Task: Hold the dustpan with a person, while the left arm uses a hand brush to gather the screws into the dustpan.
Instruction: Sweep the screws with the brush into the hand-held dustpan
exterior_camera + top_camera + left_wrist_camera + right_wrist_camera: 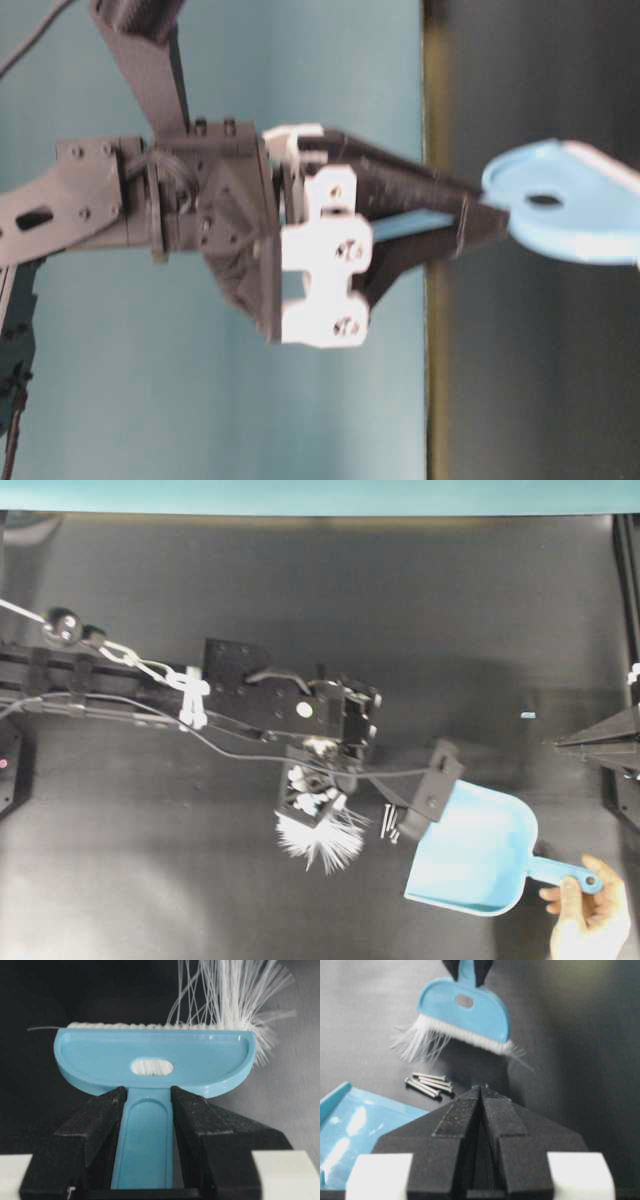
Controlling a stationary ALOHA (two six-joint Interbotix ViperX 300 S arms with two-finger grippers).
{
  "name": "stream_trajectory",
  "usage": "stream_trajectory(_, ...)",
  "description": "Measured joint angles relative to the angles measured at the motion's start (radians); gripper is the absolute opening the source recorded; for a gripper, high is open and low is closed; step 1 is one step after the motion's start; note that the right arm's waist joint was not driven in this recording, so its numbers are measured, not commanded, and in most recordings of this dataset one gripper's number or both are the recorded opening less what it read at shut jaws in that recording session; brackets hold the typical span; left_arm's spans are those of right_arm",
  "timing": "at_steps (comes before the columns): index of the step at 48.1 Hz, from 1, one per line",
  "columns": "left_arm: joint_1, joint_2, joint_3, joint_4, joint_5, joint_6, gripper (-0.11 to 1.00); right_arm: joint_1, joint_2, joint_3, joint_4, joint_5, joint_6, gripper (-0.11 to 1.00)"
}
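The screws (389, 821) lie in a tight bundle on the black table (150, 880), just beside the open mouth of the dustpan (470, 865), at its 10 o'clock. The dustpan lies flat, mouth toward 10 o'clock, handle toward 4 o'clock. The person's hand (590, 920) holds the handle end at the lower right corner of the overhead view. The brush (322, 832) stands at 9 o'clock of the screws, near them but apart, bristles splayed toward the table. The left gripper (148, 1125) clamps the brush's thin handle between both fingers (95, 1130). The right gripper (481, 1091) is parked at the right edge, well apart, its fingers pressed together on nothing.
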Motion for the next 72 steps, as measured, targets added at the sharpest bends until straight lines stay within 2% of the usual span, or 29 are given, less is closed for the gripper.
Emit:
stream_trajectory(12,-0.023,0.049,-0.101,0.000,-0.021,0.063,0.31,0.000,0.002,0.000,0.000,0.000,0.000,0.00)
stream_trajectory(23,-0.043,0.095,-0.175,0.002,-0.037,0.066,0.31,0.000,0.000,0.002,0.000,0.000,0.000,0.00)
stream_trajectory(40,-0.055,0.156,-0.301,0.002,-0.209,0.107,0.31,-0.002,0.000,0.000,0.000,0.000,0.000,0.00)
stream_trajectory(51,-0.063,0.179,-0.342,0.002,-0.285,0.110,0.31,0.000,-0.002,0.002,0.000,0.000,0.000,0.00)
stream_trajectory(72,-0.064,0.144,-0.336,0.002,-0.253,0.114,0.31,0.000,-0.002,0.000,0.000,0.000,0.000,0.00)
